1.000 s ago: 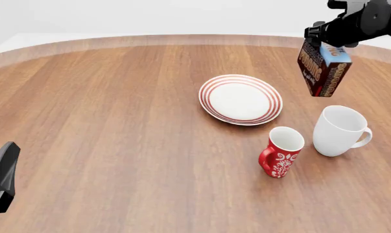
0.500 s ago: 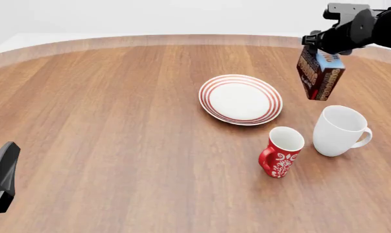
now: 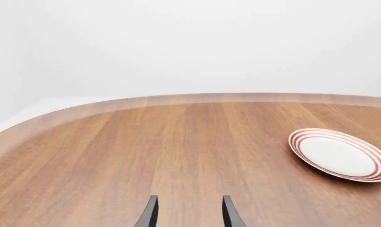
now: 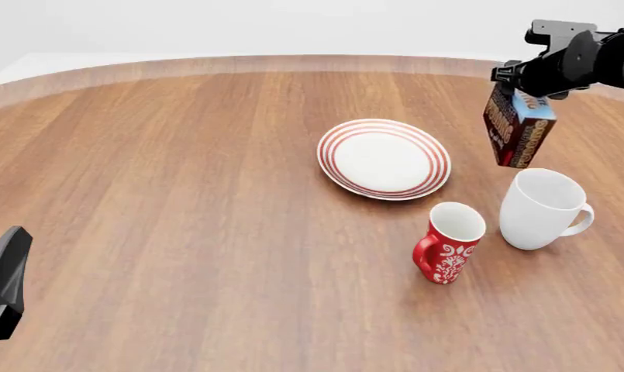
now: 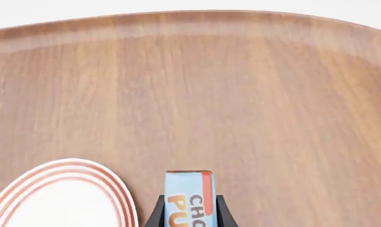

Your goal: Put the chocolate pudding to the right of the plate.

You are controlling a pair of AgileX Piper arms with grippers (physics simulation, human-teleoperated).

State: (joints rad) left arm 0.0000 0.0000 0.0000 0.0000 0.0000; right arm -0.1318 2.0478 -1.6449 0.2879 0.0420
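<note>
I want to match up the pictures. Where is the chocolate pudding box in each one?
Front view: the chocolate pudding hangs tilted in the right tool, upper right, above the white mug.
Right wrist view: its light-blue top sits at the bottom middle, between the tool's fingers.
Left wrist view: not in it.
Shared landmark: the plate with red rings, seen in all three views.

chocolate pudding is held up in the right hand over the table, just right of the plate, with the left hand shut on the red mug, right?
Not quite. The left hand is open and holds nothing, as the left wrist view shows. The front view shows the red mug standing alone. The right hand does hold the chocolate pudding up, right of the plate.
</note>
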